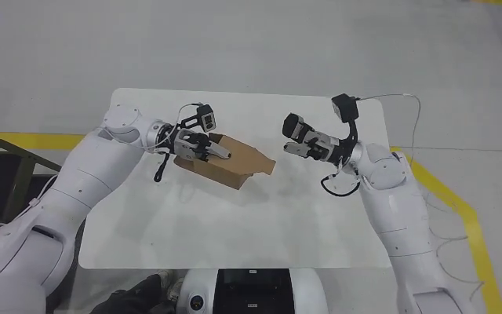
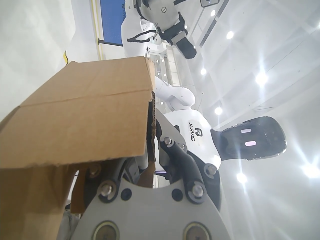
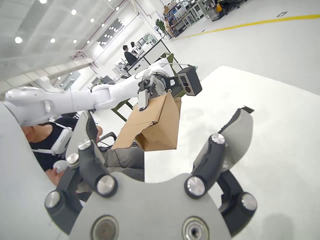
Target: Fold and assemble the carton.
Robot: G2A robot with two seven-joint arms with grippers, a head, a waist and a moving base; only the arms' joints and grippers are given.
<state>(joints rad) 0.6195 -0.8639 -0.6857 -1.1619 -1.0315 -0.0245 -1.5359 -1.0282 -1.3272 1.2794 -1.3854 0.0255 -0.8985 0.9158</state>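
A brown cardboard carton, part folded with loose flaps, hangs tilted over the left middle of the white table. My left gripper is shut on the carton's left wall. The right wrist view shows that gripper pinching the top edge of the carton. In the left wrist view the carton sits against one finger. My right gripper hovers to the right of the carton, apart from it. Its fingers are spread wide, so it is open with nothing held.
The white table has bare surface in front of the carton and to its right. A dark green metal frame stands off the table's left side. Yellow floor lines run past both sides.
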